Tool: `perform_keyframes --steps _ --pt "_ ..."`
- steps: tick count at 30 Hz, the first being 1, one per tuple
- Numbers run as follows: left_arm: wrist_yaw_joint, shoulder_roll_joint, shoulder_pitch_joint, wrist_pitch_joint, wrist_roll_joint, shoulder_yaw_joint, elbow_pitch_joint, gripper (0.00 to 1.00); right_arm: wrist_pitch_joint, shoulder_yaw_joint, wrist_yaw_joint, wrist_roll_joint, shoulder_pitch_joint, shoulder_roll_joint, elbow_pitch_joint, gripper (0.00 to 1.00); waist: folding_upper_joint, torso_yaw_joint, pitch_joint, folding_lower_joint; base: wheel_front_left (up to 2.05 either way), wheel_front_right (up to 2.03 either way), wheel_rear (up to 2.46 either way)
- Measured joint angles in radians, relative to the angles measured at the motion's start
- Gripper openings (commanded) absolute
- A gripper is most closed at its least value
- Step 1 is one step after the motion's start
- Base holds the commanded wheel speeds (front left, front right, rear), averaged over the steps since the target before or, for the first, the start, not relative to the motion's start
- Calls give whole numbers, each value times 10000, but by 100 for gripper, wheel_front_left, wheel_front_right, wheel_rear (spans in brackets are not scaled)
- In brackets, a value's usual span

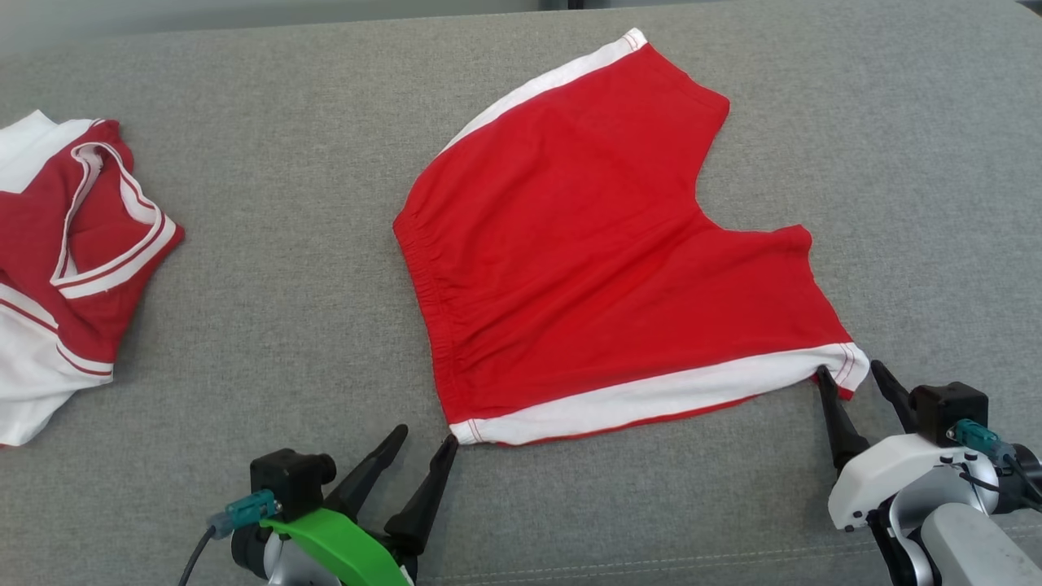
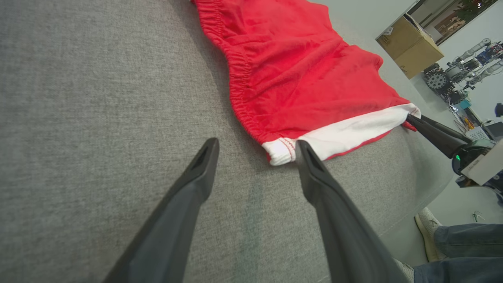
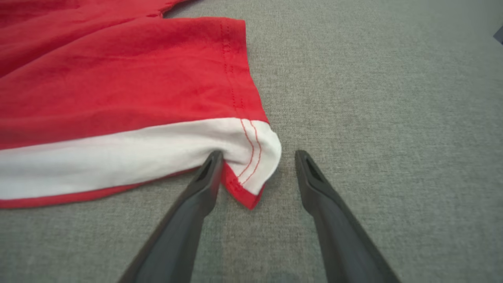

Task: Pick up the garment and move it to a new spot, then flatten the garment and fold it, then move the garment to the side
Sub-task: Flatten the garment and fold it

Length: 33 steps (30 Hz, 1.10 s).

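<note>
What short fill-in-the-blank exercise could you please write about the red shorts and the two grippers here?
1. The red shorts lie spread on a ____ fabric surface.
2. The left gripper, beside the shorts' waistband corner, is ____.
3. The stripe at the corner that the right gripper straddles is ____.
4. The red-and-white jersey lies on the robot's ____ of the shorts.
Missing words: grey; open; white; left.

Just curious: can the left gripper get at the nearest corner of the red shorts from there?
Probably yes: the left gripper stands open with one fingertip right beside the red shorts' white corner; nothing lies between.
</note>
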Motion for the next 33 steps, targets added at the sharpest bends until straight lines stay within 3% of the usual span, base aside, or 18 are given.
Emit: perform_keyframes --steps 6,15,30,31,33 --pt "-15 -13 -1 199 -290 -180 -92 100 -86 63 165 0 -142 25 259 0 0 25 -31 0 0 0 0" --pt "-84 -117 -53 479 -771 -301 267 100 -119 148 391 0 -326 50 568 0 0 -22 -90 0 0 0 0" --pt "-86 -316 -835 571 -644 -729 938 100 -224 201 581 -2 -561 132 913 0 0 -317 13 0 0 0 0" --pt "-86 -311 -840 571 -644 -767 970 97 -267 199 581 -2 -570 132 932 0 0 -323 14 0 0 0 0" --pt "-86 -307 -851 570 -644 -884 1022 50 -274 190 583 -2 -596 134 974 0 0 -331 13 0 0 0 0"
